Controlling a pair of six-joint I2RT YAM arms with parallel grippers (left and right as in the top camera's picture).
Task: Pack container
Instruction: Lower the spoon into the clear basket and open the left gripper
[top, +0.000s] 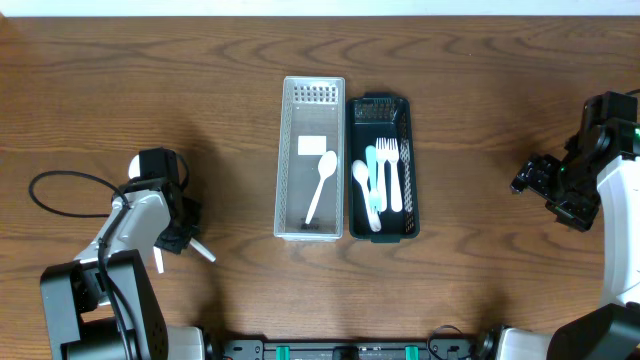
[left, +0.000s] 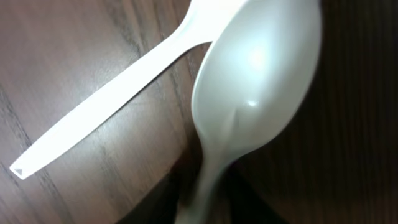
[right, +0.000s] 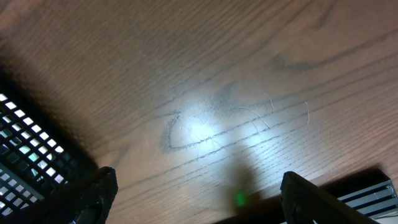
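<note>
A clear container (top: 287, 160) stands mid-table with one white spoon (top: 321, 185) lying in it. Right beside it, a black basket (top: 352, 170) holds teal and white spoons and forks (top: 385, 180). My left gripper (top: 188, 238) is low over the table at the left. In the left wrist view its dark jaws (left: 202, 199) are closing around the handle of a white spoon (left: 255, 81), whose bowl fills the frame. A second white utensil handle (left: 106, 106) lies on the wood beside it. My right gripper (top: 532, 180) hovers far right, open and empty (right: 199, 199).
A black cable on my left arm loops through the air at its left. The black basket's mesh wall (right: 25, 155) shows at the left edge of the right wrist view. The rest is brown wood table (top: 480, 90).
</note>
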